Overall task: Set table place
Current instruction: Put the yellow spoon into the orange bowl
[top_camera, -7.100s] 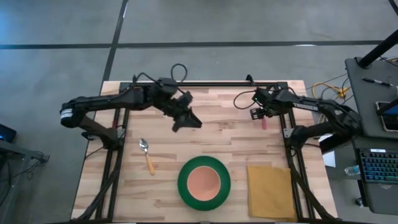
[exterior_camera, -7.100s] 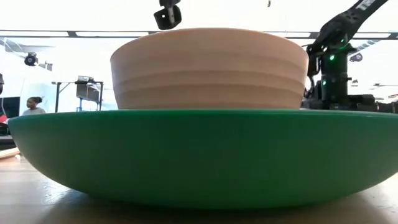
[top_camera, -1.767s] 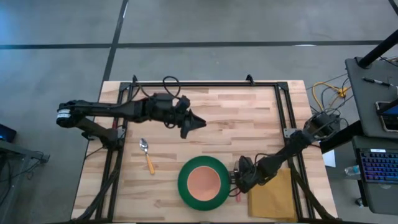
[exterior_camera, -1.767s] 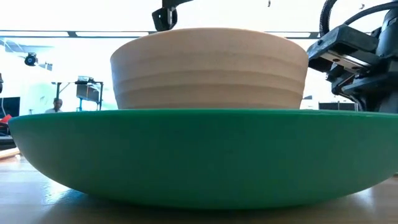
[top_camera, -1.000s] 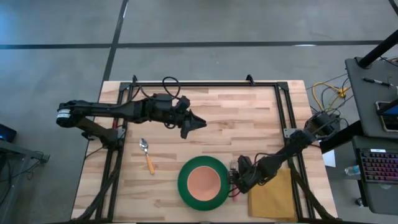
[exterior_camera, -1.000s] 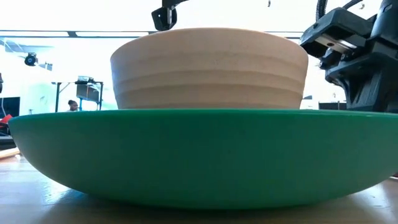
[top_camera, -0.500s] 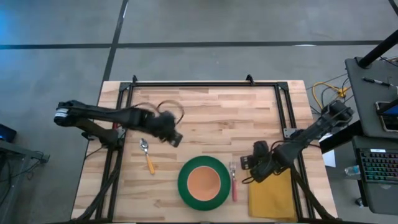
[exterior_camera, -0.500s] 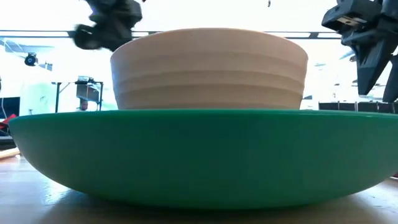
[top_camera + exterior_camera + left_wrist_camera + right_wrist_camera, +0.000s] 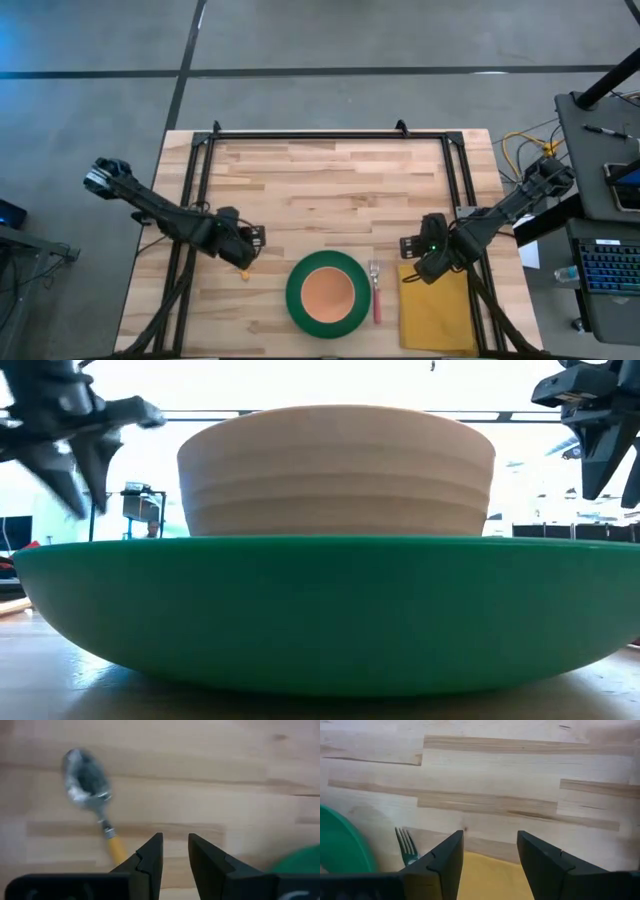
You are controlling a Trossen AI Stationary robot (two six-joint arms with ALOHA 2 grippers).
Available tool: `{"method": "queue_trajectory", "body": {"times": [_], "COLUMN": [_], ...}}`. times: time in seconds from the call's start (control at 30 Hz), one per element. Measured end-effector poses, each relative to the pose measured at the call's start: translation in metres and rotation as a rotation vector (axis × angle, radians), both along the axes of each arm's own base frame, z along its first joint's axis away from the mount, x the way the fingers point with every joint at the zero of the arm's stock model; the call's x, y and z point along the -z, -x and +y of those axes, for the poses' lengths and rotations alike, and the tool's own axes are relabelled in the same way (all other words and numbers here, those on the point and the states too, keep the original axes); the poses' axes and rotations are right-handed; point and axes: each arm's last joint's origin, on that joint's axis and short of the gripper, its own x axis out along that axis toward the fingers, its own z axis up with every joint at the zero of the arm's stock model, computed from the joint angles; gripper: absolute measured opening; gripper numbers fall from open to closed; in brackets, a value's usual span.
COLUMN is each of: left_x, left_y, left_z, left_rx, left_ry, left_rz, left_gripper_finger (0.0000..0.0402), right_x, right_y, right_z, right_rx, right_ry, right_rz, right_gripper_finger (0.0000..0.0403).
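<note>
The green plate (image 9: 296, 300) lies at the table's near middle with the peach bowl (image 9: 327, 292) on it; both fill the low view, the plate (image 9: 320, 610) under the bowl (image 9: 336, 470). The red-handled fork (image 9: 376, 296) lies flat just right of the plate, its tines (image 9: 406, 846) toward the far edge. The yellow napkin (image 9: 436, 308) lies flat right of the fork. The orange-handled spoon (image 9: 92, 790) lies flat left of the plate. My left gripper (image 9: 247, 262) hangs over the spoon's handle, its fingers (image 9: 152, 855) a narrow gap apart. My right gripper (image 9: 490, 847) is open over the napkin's far left corner.
The black metal frame (image 9: 330, 133) runs along the table's far edge and down both sides. Bare planks lie between the frame's far bar and the plate. A laptop and cables (image 9: 610, 270) sit off the table's right side.
My right gripper has drawn up and away from the fork toward the right, leaving it flat beside the plate. My left gripper has swung from the table's middle toward the near left and come down over the spoon.
</note>
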Motion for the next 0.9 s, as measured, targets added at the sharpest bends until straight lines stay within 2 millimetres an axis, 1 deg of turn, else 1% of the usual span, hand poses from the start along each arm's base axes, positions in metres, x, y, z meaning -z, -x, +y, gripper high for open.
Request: {"method": "queue_trajectory", "body": {"times": [0.13, 0.43, 0.63, 0.73, 0.9], "left_x": [0.012, 0.035, 0.043, 0.052, 0.068], "left_y": [0.007, 0.014, 0.005, 0.002, 0.004], "left_z": [-0.002, -0.008, -0.013, -0.014, -0.015], "left_rx": [-0.071, -0.052, -0.049, -0.052, -0.122], "left_ry": [0.043, 0.187, 0.160, 0.156, 0.189], "left_rz": [0.031, 0.219, 0.175, 0.183, 0.209], "left_gripper_finger": [0.0077, 0.0077, 0.0077, 0.0077, 0.0077], "right_x": [0.000, 0.002, 0.004, 0.005, 0.005], "right_y": [0.001, 0.002, 0.002, 0.002, 0.003], "right_z": [0.000, -0.001, -0.002, -0.002, -0.001], "right_rx": [0.000, -0.005, -0.008, -0.020, -0.023], "right_ry": [0.000, 0.005, 0.011, 0.013, 0.006], "right_rz": [0.000, 0.009, 0.017, 0.021, 0.027], "right_gripper_finger": [0.0178, 0.0178, 0.0178, 0.0178, 0.0178]}}
